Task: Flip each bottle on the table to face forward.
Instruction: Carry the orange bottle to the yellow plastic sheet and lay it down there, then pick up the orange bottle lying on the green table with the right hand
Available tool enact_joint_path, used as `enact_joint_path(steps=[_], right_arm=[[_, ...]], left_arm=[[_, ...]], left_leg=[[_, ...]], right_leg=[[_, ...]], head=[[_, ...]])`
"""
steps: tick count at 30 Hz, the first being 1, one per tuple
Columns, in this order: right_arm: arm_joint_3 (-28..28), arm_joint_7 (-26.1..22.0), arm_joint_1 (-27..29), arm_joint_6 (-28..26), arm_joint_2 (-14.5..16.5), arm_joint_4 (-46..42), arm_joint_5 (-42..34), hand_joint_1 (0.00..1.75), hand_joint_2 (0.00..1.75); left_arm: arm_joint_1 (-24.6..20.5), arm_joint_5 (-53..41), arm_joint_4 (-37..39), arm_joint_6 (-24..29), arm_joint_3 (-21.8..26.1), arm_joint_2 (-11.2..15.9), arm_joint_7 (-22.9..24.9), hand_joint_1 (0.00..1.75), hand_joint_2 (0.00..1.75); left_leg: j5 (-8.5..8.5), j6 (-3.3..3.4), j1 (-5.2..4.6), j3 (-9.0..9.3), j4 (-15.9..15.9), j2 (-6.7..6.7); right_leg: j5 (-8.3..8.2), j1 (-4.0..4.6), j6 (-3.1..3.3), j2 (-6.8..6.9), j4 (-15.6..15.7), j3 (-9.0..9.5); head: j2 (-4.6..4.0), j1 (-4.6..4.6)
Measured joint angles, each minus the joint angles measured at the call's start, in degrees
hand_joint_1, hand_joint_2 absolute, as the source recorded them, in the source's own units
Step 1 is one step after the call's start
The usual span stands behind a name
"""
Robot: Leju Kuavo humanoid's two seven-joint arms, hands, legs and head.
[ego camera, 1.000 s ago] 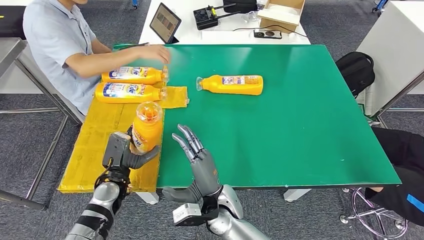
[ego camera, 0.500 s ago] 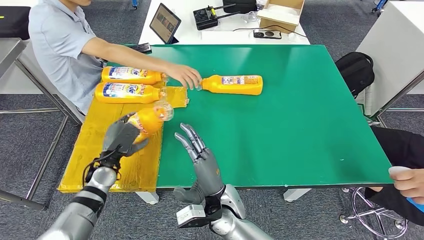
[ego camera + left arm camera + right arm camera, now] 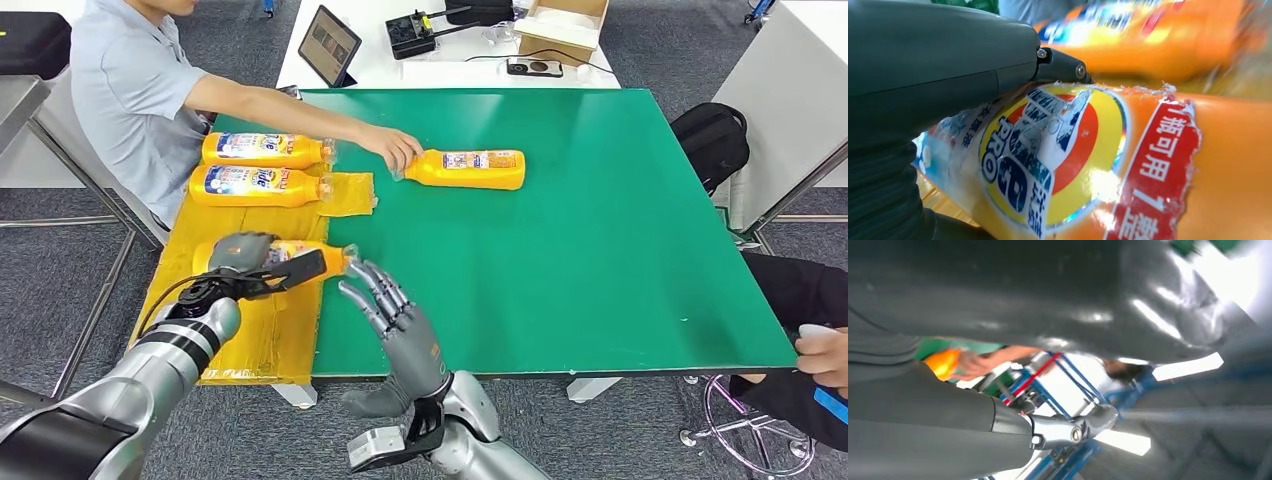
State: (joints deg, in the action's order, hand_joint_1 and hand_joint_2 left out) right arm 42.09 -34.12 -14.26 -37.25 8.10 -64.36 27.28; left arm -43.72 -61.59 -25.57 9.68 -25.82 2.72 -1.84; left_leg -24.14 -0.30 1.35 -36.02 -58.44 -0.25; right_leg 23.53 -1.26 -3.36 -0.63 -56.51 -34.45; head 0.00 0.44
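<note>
- The left hand [image 3: 243, 262] grips an orange bottle [image 3: 300, 258] that lies on its side on the yellow mat [image 3: 255, 335], at about 8 o'clock of the green table [image 3: 600, 250]. The cap end of this bottle points toward 3 o'clock, close to the mat's edge.
- In the left wrist view, the thumb [image 3: 938, 65] is at the bottle's lower side; the torn label [image 3: 1048, 155] has blue letters and a red stripe.
- The right hand [image 3: 395, 320] holds nothing; its fingers are spread and stretched toward 11 o'clock, just beside the cap of the held bottle, at 6 o'clock of the table.
- Two more bottles lie on their sides at about 10 o'clock: the far bottle [image 3: 262, 149] and the near bottle [image 3: 255, 185], one just beside the other, labels up, caps toward 3 o'clock.
- A fourth bottle [image 3: 468, 168] lies on the green surface near 12 o'clock, cap toward 9 o'clock. A person's hand [image 3: 393, 148] touches its cap end.
- The person [image 3: 130, 90] sits at the table's 10 o'clock side, in a light blue shirt.
</note>
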Motion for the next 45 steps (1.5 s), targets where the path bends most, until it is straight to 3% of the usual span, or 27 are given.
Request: enact_joint_path(steps=[2, 4, 6, 12, 19, 23, 27, 33, 38, 45], right_arm=[[-2.8, 4.5, 1.0, 2.6, -1.0, 0.2, 6.1, 0.0, 0.0], [-6.2, 7.1, 1.9, 4.7, -2.2, 0.2, 9.2, 0.0, 0.0], [-9.7, 7.5, 2.5, 6.1, -2.9, 0.3, 10.3, 0.0, 0.0], [-15.6, 4.5, 2.4, 8.3, -3.4, 2.4, 9.5, 0.0, 0.0], [-17.4, 3.0, 2.2, 8.3, -3.2, 5.2, 9.0, 0.0, 0.0], [-17.6, 2.1, 1.8, 6.8, -3.2, 6.3, 9.0, 0.0, 0.0], [-18.1, 3.1, 1.3, 5.3, -3.4, 7.1, 10.2, 0.0, 1.75], [-19.4, 11.6, -1.4, 6.1, -5.0, 8.6, 17.0, 0.0, 1.75], [-21.0, 18.1, -5.8, 6.3, -6.5, 10.9, 23.7, 0.0, 1.75], [-21.6, 19.9, -8.0, 6.9, -7.3, 11.9, 25.7, 0.0, 1.75]], left_arm=[[0.3, 0.7, 0.7, -0.8, 0.6, 1.4, -1.0, 0.44, 1.75], [0.7, 2.5, 1.0, -1.8, 1.8, 2.7, -3.3, 0.14, 1.75], [1.0, 5.1, 1.1, -4.1, 3.5, 3.8, -6.4, 0.0, 1.75], [1.0, 11.1, 1.0, -13.0, 7.9, 5.8, -15.0, 0.0, 1.75], [1.0, 12.7, 0.7, -14.6, 9.5, 6.6, -17.4, 0.0, 1.75], [2.2, 19.1, -1.4, -15.3, 11.1, 7.0, -21.5, 0.0, 1.75], [6.8, 29.3, -8.6, -15.1, 13.9, 7.0, -24.5, 0.0, 1.75], [16.1, 39.1, -24.9, -12.1, 18.4, 6.7, -25.5, 0.0, 1.75], [21.9, 43.3, -37.2, -4.5, 23.7, 4.1, -27.8, 0.0, 1.75], [25.5, 43.6, -45.9, -3.0, 27.1, 2.0, -27.9, 0.0, 1.75]], left_leg=[[0.0, 0.0, 0.0, 0.0, 0.0, 0.01], [0.0, 0.0, 0.0, 0.02, 0.0, 0.0], [0.0, 0.0, -0.02, 0.08, 0.0, -0.02], [-0.01, 0.0, -0.02, 0.41, 0.0, -0.04], [0.0, 0.0, -0.02, 0.48, 0.0, -0.05], [0.01, 0.0, -0.02, 0.47, 0.0, -0.03], [0.0, 0.0, -0.02, 0.41, 0.0, -0.01], [0.0, 0.01, -0.05, 0.24, 0.0, 0.01], [0.0, 0.01, -0.05, 0.21, 0.0, 0.01], [0.0, 0.01, -0.03, 0.19, 0.0, 0.0]], right_leg=[[0.01, 0.0, 0.0, 0.01, 0.0, 0.02], [0.01, -0.01, 0.0, 0.01, 0.0, 0.06], [0.01, -0.02, 0.01, 0.01, 0.0, 0.14], [0.02, -0.02, 0.01, 0.02, 0.0, 0.47], [0.01, -0.02, 0.01, 0.02, 0.0, 0.52], [0.01, -0.02, 0.01, 0.01, 0.0, 0.49], [0.01, -0.02, 0.01, 0.01, 0.0, 0.42], [0.01, -0.05, 0.01, 0.0, 0.0, 0.22], [0.0, -0.05, 0.0, 0.0, 0.0, 0.2], [0.01, -0.03, 0.0, 0.0, 0.0, 0.19]], head=[[0.0, 0.0], [0.0, 0.01], [0.0, 0.01], [0.0, 0.01], [0.0, -0.01], [0.0, 0.0], [0.0, 0.01], [0.0, 0.02], [0.0, 0.02], [0.0, -0.01]])
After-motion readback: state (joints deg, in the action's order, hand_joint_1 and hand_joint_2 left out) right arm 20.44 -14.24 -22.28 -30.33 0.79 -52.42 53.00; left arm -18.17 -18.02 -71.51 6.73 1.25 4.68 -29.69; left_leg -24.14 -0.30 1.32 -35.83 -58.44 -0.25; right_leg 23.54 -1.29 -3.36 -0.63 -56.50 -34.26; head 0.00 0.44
